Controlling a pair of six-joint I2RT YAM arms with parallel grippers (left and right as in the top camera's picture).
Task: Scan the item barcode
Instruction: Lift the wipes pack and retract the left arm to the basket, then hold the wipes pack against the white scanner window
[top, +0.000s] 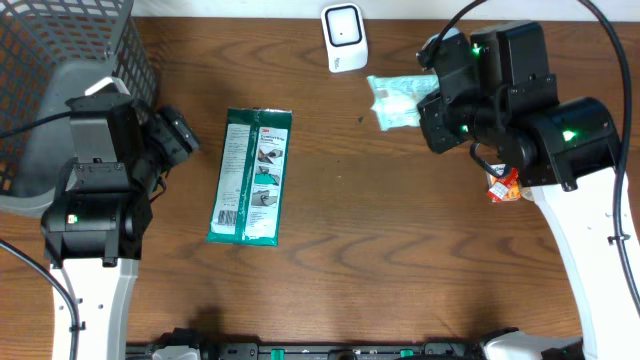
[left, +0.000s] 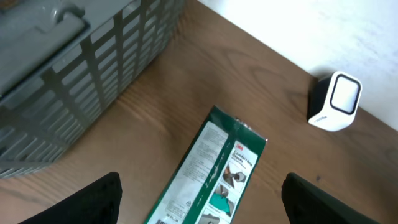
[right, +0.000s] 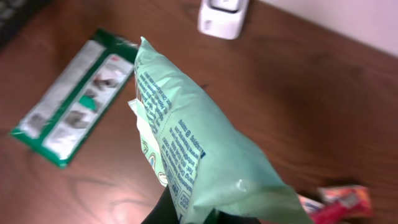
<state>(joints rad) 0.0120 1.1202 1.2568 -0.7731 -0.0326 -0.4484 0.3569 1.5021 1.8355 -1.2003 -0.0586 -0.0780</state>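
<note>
Fingers of the right gripper (top: 432, 108) are clamping shut on one end of the pale green packet (right: 205, 149), holding it off the table (top: 380, 230) at the upper right of the overhead frame, near the white scanner (top: 343, 37). Blue print is running along the packet's side, too blurred to read. The left gripper (left: 211, 208) is hanging wide open beside the dark green flat pack (top: 252, 175) left of centre, its small red logo and label text illegible.
</note>
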